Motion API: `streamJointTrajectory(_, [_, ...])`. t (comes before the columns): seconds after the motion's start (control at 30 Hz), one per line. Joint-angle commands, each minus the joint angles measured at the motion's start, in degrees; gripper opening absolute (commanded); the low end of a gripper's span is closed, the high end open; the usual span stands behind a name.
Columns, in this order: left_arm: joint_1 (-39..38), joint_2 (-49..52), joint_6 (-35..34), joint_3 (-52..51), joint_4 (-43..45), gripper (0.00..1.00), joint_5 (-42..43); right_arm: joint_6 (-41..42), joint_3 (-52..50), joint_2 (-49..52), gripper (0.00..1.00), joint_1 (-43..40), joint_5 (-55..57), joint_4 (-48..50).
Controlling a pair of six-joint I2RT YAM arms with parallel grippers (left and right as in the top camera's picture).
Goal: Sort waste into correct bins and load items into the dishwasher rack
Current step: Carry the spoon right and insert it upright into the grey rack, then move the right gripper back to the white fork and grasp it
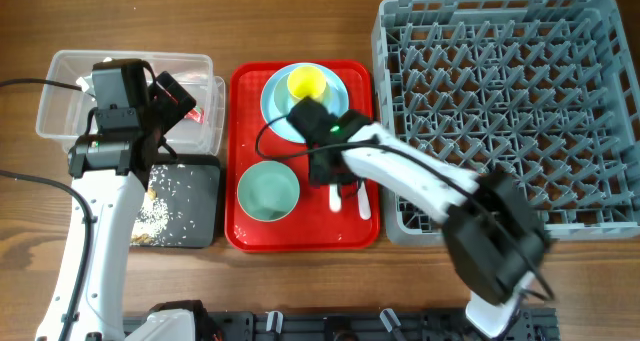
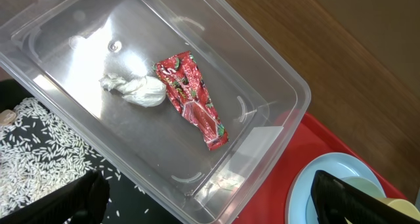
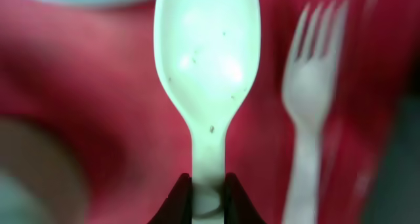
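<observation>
White spoon [image 3: 207, 60] sits over the red tray [image 1: 245, 236], its handle clenched in the right tool [image 3: 207, 199], with the white fork [image 3: 308, 99] just beside it. Wrapper [image 2: 193, 96] and tissue [image 2: 138, 89] lie touching in the clear tub [image 2: 275, 73]; the left tool [image 1: 168, 99] hovers above them, fingers spread and empty. Crumbly scraps [image 1: 158, 216] rest in the black tray [image 1: 200, 176]. Yellow cup [image 1: 306, 81] stands on the blue plates [image 1: 278, 99], near the green bowl [image 1: 268, 191].

Tub [image 1: 60, 111] left-rear, wrapper [image 2: 191, 98] and tissue [image 2: 134, 89] inside; shallow tray [image 1: 200, 181] before it; serving tray [image 1: 300, 233] centre holds cup [image 1: 307, 81] on plate [image 1: 272, 99], spoon [image 3: 207, 60], fork [image 3: 308, 86]; dishwasher rack [image 1: 500, 81] right.
</observation>
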Motion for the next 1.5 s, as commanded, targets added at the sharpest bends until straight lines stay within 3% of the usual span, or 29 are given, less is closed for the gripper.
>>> streamJointTrajectory(0.0, [0.15,-0.37,0.09,0.66,0.00,1.00,-0.55,-6.54,3.72,-12.22,0.04,-3.04,0.74,-1.22])
streamJointTrajectory(0.17, [0.15,-0.37,0.09,0.66,0.00,1.00,-0.55,-7.37,3.69,-20.15,0.04,-8.04,7.10,-5.38])
streamJointTrajectory(0.27, [0.15,-0.37,0.09,0.66,0.00,1.00,-0.55,-13.73,3.69,-21.94,0.04,-12.98,9.11,-7.93])
streamJointTrajectory(0.53, [0.15,-0.37,0.09,0.66,0.00,1.00,-0.55,-21.29,1.38,-19.47,0.04,-21.88,7.50,-7.54])
streamJointTrajectory(0.97, [0.15,-0.37,0.09,0.66,0.00,1.00,-0.55,-26.93,1.27,-12.44,0.05,-26.97,6.75,-5.01])
streamJointTrajectory(1.27, [0.15,-0.37,0.09,0.66,0.00,1.00,-0.55,-29.81,1.27,-7.56,0.11,-29.53,6.69,-3.87])
streamJointTrajectory(1.47, [0.15,-0.37,0.09,0.66,0.00,1.00,-0.55,-29.81,1.29,-7.15,0.26,-29.66,6.49,-3.74])
